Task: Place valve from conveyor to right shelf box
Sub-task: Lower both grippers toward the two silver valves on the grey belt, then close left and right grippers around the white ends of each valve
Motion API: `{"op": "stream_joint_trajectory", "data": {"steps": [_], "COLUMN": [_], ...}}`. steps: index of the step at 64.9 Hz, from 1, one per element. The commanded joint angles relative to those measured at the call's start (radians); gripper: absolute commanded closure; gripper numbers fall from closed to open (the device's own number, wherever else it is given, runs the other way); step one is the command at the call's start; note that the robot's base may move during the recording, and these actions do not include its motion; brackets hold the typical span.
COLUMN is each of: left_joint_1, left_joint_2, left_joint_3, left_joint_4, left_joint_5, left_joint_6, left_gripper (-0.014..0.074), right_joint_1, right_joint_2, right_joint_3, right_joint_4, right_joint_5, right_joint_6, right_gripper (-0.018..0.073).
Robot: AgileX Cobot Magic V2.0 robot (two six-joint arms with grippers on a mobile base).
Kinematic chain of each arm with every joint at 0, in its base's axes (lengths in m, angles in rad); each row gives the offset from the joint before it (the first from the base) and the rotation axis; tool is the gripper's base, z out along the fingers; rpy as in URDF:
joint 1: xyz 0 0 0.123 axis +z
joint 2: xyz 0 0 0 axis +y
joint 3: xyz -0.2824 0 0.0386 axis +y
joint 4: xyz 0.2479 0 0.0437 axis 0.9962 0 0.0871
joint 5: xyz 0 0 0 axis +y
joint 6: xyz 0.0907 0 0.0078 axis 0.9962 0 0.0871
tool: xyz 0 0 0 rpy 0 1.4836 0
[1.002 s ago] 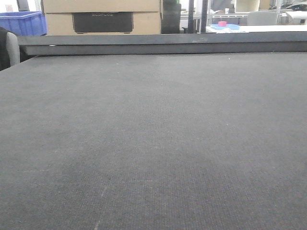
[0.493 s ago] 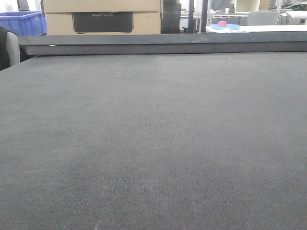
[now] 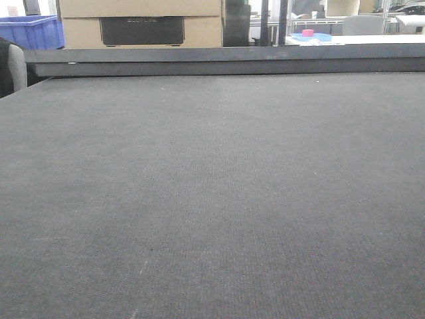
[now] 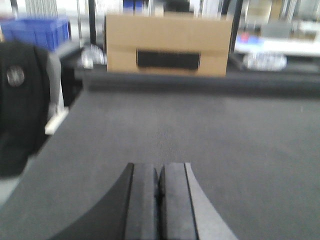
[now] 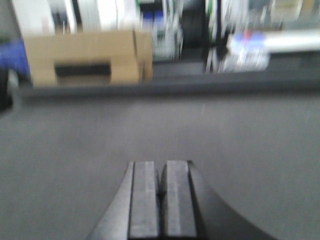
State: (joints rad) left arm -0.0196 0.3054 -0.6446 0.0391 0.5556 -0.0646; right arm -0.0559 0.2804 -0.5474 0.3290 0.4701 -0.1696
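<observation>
The conveyor [image 3: 212,186] is a wide dark grey woven belt that fills the front view, with a dark raised rail [image 3: 226,60] along its far edge. No valve shows in any view. The shelf and its box are out of view. My left gripper [image 4: 159,167] is shut and empty, above the belt [image 4: 200,130]. My right gripper [image 5: 161,165] is shut and empty, also above the belt [image 5: 225,135]. Neither gripper shows in the front view. Both wrist views are blurred.
A cardboard box [image 3: 139,23] stands behind the far rail, also in the left wrist view [image 4: 167,44] and right wrist view [image 5: 85,57]. A blue crate [image 3: 30,30] is at the back left. A black object [image 4: 22,100] stands off the belt's left edge.
The front view has shifted very slightly; the belt and background look the same. Nothing else has visibly changed.
</observation>
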Motion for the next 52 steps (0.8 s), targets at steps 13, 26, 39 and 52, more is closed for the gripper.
{"op": "stream_joint_trajectory", "data": {"steps": [13,26,39,52], "left_joint_1": [0.001,0.001,0.001,0.001], "left_joint_2": [0.461,0.746,0.924,1.006], "left_joint_3": [-0.339,-0.543,-0.577,-0.577], "left_joint_4": [-0.063,-0.063,-0.063,-0.051], "left_joint_5": [0.319,0.469,0.472,0.482], "left_joint_6": [-0.007,-0.007,-0.007,-0.007], "left_gripper": [0.0707,0.0707,0.0707,0.0707], "right_joint_1": [-0.005,-0.005,-0.005,-0.005], "right_joint_2": [0.44,0.717,0.862,0.934], "right_joint_3": [-0.282,-0.457,-0.5,-0.5], "right_joint_4": [-0.002,-0.001,0.004,-0.089], "right_joint_5": [0.35,0.548,0.523,0.55], "right_joint_6": [-0.004,-0.004,-0.004,0.072], "right_gripper": [0.0722,0.0722,0.0722,0.0721]}}
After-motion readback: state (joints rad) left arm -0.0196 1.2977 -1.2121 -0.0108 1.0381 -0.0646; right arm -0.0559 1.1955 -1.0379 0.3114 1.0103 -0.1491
